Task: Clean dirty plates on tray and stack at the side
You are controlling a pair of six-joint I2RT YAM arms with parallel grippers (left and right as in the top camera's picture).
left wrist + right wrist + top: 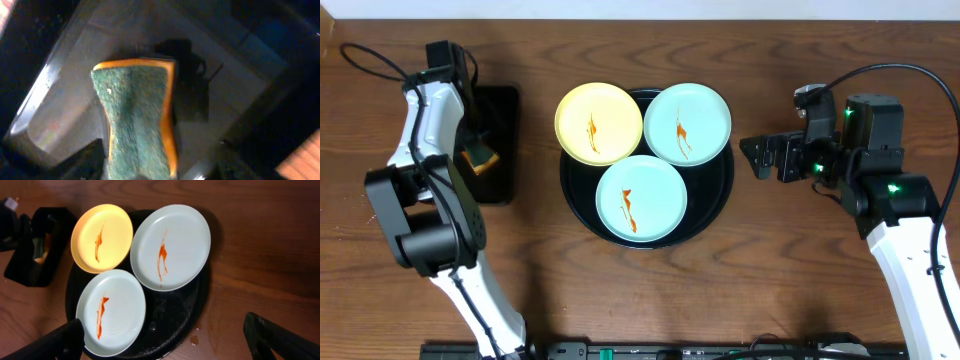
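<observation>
The left wrist view shows the sponge green side up, inside the released left end effector. Overhead: 3 smeared plates, 1 tray; right end effector released.

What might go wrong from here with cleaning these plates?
The pale yellow plate overhangs the rim of the round black tray, so scrubbing pressure may tip it. The left gripper straddles the green-topped yellow sponge off-centre, so closing may shove it aside.
</observation>
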